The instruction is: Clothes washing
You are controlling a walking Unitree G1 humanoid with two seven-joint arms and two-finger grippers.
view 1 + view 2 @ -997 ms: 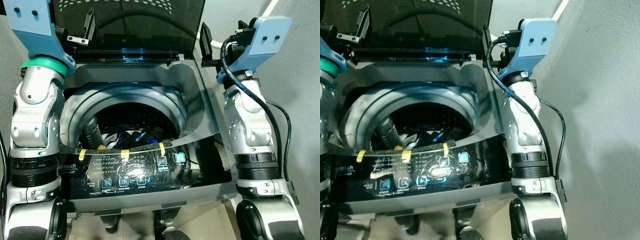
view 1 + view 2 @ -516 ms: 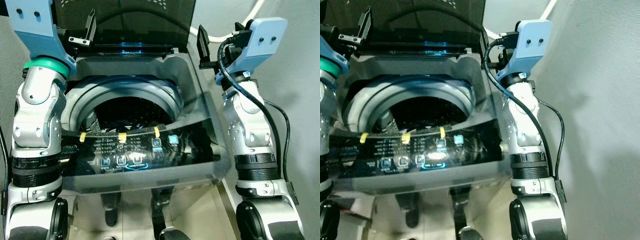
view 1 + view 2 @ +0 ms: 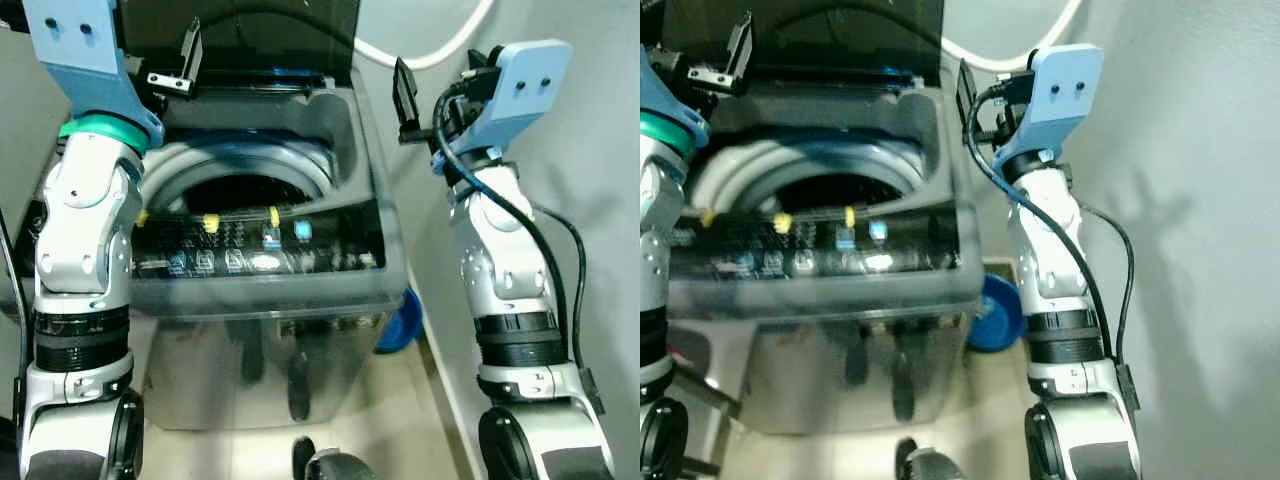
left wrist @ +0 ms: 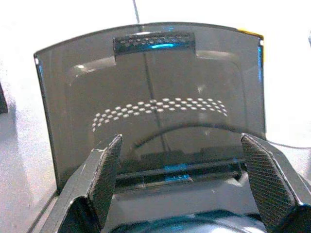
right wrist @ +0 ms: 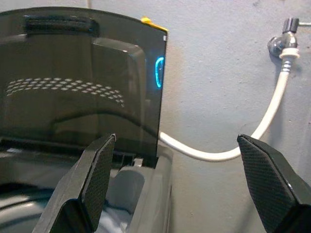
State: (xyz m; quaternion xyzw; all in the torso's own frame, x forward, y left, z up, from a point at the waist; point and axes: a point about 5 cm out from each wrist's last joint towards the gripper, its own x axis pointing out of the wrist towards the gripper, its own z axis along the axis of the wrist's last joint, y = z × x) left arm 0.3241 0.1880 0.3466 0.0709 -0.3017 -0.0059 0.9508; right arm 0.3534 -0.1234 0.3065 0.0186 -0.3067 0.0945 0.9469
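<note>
A grey top-loading washing machine (image 3: 270, 360) stands in front of me with its dark lid (image 4: 155, 102) raised upright against the wall. The drum opening (image 3: 240, 185) is dark and I cannot make out its contents. A lit control panel (image 3: 255, 255) with yellow tape marks runs along the front edge. My left gripper (image 3: 183, 62) is held up over the machine's back left corner, open and empty, facing the lid. My right gripper (image 3: 405, 95) is up by the back right corner, beside the lid's edge (image 5: 163, 97), also open and empty.
A white hose (image 5: 272, 116) runs from a wall tap (image 5: 284, 41) down behind the machine. A blue basin (image 3: 998, 310) lies on the floor in the narrow gap between the washer and the grey wall (image 3: 1200, 200) on my right. Pale floor (image 3: 400, 420) shows below.
The camera has drawn back from the washer: the machine now looks smaller and farther, its front and the blue basin have come into view. Both grippers stay raised and open.
</note>
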